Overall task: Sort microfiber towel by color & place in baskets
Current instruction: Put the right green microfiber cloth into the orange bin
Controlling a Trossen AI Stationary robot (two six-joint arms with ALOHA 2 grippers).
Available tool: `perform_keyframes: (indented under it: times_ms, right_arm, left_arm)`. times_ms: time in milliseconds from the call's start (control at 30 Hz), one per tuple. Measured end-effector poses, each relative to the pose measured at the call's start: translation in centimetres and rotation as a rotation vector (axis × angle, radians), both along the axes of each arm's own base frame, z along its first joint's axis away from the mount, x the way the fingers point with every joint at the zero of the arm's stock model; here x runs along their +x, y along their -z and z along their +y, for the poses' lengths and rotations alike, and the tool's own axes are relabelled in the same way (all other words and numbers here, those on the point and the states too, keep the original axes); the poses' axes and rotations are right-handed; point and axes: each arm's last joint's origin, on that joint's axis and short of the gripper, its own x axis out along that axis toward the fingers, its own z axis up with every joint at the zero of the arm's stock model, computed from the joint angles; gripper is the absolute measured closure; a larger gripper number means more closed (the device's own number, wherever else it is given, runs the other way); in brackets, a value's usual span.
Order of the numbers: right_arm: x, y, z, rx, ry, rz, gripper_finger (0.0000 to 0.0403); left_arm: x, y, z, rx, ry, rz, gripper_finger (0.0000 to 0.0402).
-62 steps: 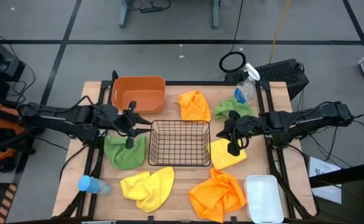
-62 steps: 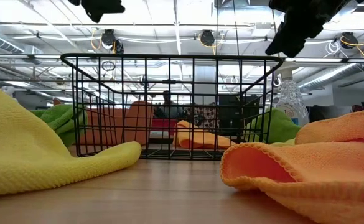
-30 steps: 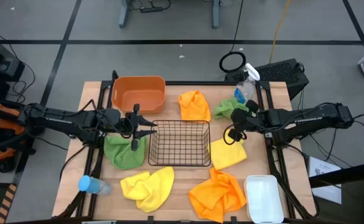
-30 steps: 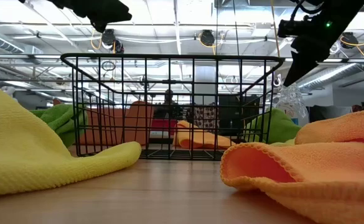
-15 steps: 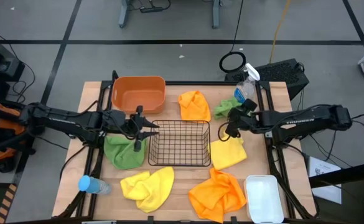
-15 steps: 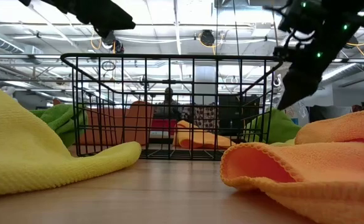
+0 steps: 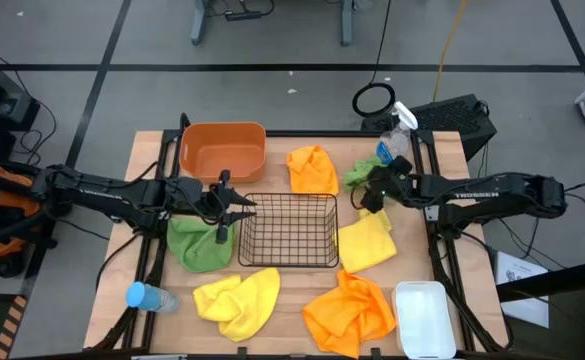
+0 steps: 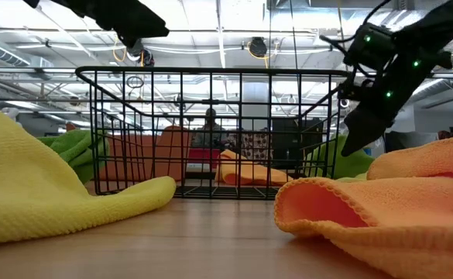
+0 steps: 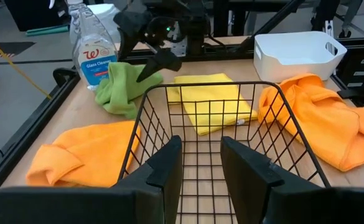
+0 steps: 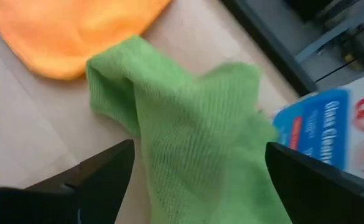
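Dark fingers of the right gripper (image 7: pixel 369 196) are spread wide and empty, poised over a green towel (image 7: pixel 364 174) at the far right of the bench (image 7: pixel 152 145). Just beyond that towel stands a clear spray bottle (image 7: pixel 395 143); an orange towel (image 7: pixel 312 169) lies beside it, and a yellow towel (image 7: pixel 367 244) sits nearer the front.

To the left, the left gripper (image 7: pixel 234 207) hovers at the left rim of the black wire basket (image 7: pixel 290 231) in the middle of the bench, fingers only a little apart and holding nothing. A second green towel (image 7: pixel 200 243) lies just below it. The orange tub (image 7: pixel 223 150) sits behind it, empty.

Along the front edge lie another yellow towel (image 7: pixel 238 301), another orange towel (image 7: pixel 349 312), a white bin (image 7: pixel 424 318) and a blue-capped bottle (image 7: pixel 150 297).
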Motion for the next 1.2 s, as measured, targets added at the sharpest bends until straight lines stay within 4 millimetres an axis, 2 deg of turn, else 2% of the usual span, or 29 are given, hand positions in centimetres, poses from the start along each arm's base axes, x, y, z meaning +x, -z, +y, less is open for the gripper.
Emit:
perform_keyframes:
  times_ms: [167, 267, 467, 933, 1200]
  right_arm:
    - [-0.5, 1.2, -0.5, 0.061, 0.001, -0.019, 0.0051]
    - [-0.6, 1.5, -0.6, 0.085, 0.000, -0.028, 0.0069]
    - [-0.5, 2.2, -0.8, 0.166, -0.034, -0.059, 0.0168]
    - [-0.2, 3.1, -1.8, 0.168, 0.009, -0.046, 0.0385]
    - [0.3, 2.5, -1.5, 0.272, -0.068, -0.171, 0.0398]
  left_arm:
    - [0.0, -0.1, 0.0, -0.001, 0.000, -0.016, 0.0284]
    - [0.1, -0.2, 0.0, -0.001, 0.000, -0.022, 0.0284]
    - [0.1, -0.2, 0.0, 0.001, 0.001, -0.026, 0.0284]
    - [0.1, -0.4, 0.0, 0.002, 0.002, -0.045, 0.0284]
    - [0.1, -0.4, 0.0, 0.003, 0.002, -0.041, 0.0284]
